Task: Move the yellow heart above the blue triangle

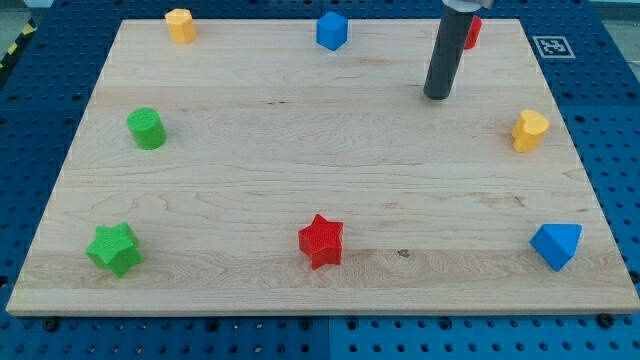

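Landmark for all positions: blue triangular plastic block [556, 245], sitting at the view's bottom right of the pale wooden worktop [300, 150].

Nearest row, view's bottom: red star-shaped plastic block [321, 241] lies well to the view's left of the blue triangle, about level with it. Green star-shaped plastic block [114, 249] lies farther left again, near the worktop's bottom-left corner.

Middle band: yellow heart-shaped plastic block [529, 130] stands toward the view's top from the blue triangle, slightly to its left, close to the worktop's right edge and well apart from the triangle. Green cylindrical plastic block [146, 128] is far to the triangle's left and higher in the view, near the left edge.

Far band, view's top: the tool is a plain dark rod with no jaws, so nothing opens or closes and nothing is held. Its tip [438, 96] rests on bare wood, above and left of the triangle, to the upper left of the yellow heart, touching no block. Red plastic block [471, 32], shape not discernible, is partly hidden behind the rod. Blue cube-like plastic block [331, 30] sits far above and left of the triangle. Yellow plastic block [180, 25], shape unclear, sits farthest left along the top edge.
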### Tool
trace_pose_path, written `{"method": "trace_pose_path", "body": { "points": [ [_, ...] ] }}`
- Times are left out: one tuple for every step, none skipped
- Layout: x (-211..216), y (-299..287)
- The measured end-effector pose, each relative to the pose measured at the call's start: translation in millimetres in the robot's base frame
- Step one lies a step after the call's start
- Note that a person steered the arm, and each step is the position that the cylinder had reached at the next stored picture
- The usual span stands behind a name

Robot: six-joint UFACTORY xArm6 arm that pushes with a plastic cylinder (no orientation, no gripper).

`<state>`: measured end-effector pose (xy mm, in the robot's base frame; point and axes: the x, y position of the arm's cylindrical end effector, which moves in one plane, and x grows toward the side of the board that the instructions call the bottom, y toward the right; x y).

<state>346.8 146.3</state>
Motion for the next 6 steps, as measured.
{"method": "trace_pose_path", "body": {
  "points": [
    [0.0,-0.8],
    [-1.4,-3.0],
    [-16.1,-3.2],
    [-23.9,-3.2],
    [-24.3,-3.0],
    [-24.2,39.1]
  ]
}}
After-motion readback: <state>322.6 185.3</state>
